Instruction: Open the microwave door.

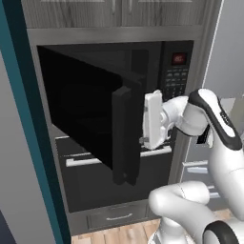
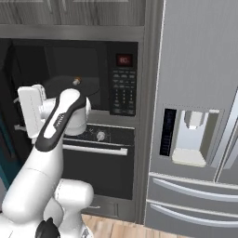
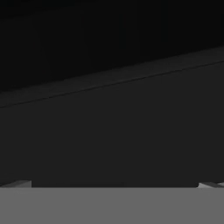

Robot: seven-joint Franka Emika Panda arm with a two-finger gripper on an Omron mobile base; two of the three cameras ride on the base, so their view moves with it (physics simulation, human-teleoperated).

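Observation:
The microwave door [image 1: 81, 109], a glossy black panel hinged on its left, stands swung partly out from the microwave [image 1: 175, 78]. Its thick vertical handle bar [image 1: 125, 138] is on the free edge, toward me. My gripper [image 1: 143, 121] reaches in just behind that edge, with the white hand [image 2: 30, 111] facing the door's inner side. In the hand view a dark flat surface [image 3: 113, 131] sits very close. The fingertips [image 3: 19, 183] show at the bottom corners, far apart, with nothing held. The cavity with its round turntable [image 2: 74, 86] is exposed, beside the keypad [image 2: 123, 90] and red display [image 2: 123, 59].
Below the microwave is a black oven [image 1: 95, 186] with a horizontal silver handle [image 2: 97, 149] and a knob [image 2: 100, 135]. A grey fridge with a dispenser [image 2: 190, 135] stands to the right. A teal wall edge [image 1: 24, 143] lies left of the open door.

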